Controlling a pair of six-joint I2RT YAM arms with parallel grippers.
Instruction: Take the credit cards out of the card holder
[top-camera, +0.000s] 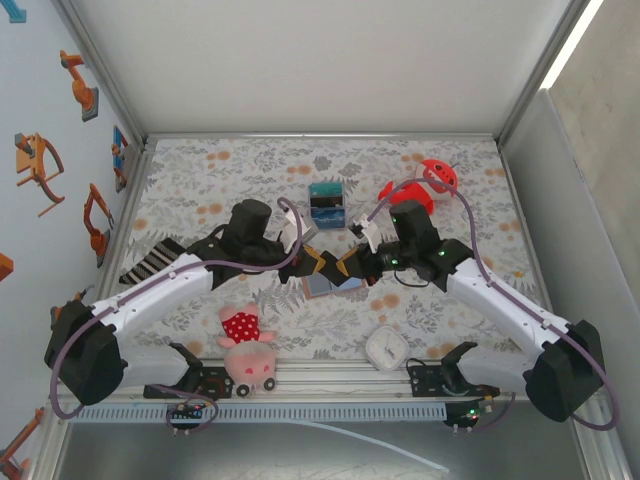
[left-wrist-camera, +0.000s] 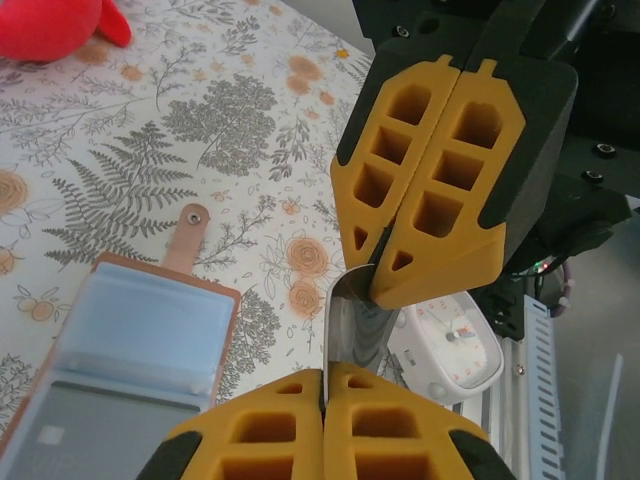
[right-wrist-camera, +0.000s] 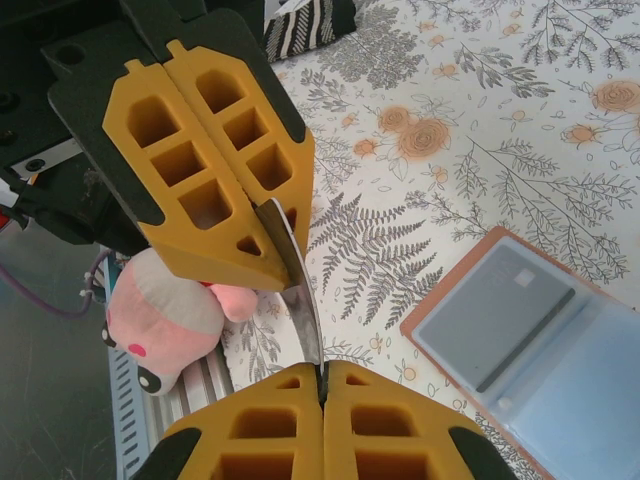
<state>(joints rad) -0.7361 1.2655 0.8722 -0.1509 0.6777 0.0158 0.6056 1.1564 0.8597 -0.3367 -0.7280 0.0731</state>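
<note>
The card holder (top-camera: 322, 287) lies open on the floral table, tan leather with blue-grey lining (left-wrist-camera: 140, 345), its snap tab (left-wrist-camera: 190, 225) pointing right. A dark card (right-wrist-camera: 500, 320) sits in one pocket. Above the table, one thin, glossy grey credit card (left-wrist-camera: 355, 325) is seen nearly edge-on and slightly bowed. My left gripper (left-wrist-camera: 325, 375) is shut on one end of it, and my right gripper (right-wrist-camera: 322, 368) is shut on the other end. The two grippers meet tip to tip over the holder, left gripper (top-camera: 318, 262) and right gripper (top-camera: 350, 266).
A teal-black-blue striped box (top-camera: 327, 203) stands behind the grippers, and a red plush (top-camera: 430, 180) at the back right. A white clock (top-camera: 385, 348) and a pink pig plush (top-camera: 245, 350) sit near the front rail. A striped cloth (top-camera: 150, 262) lies under the left arm.
</note>
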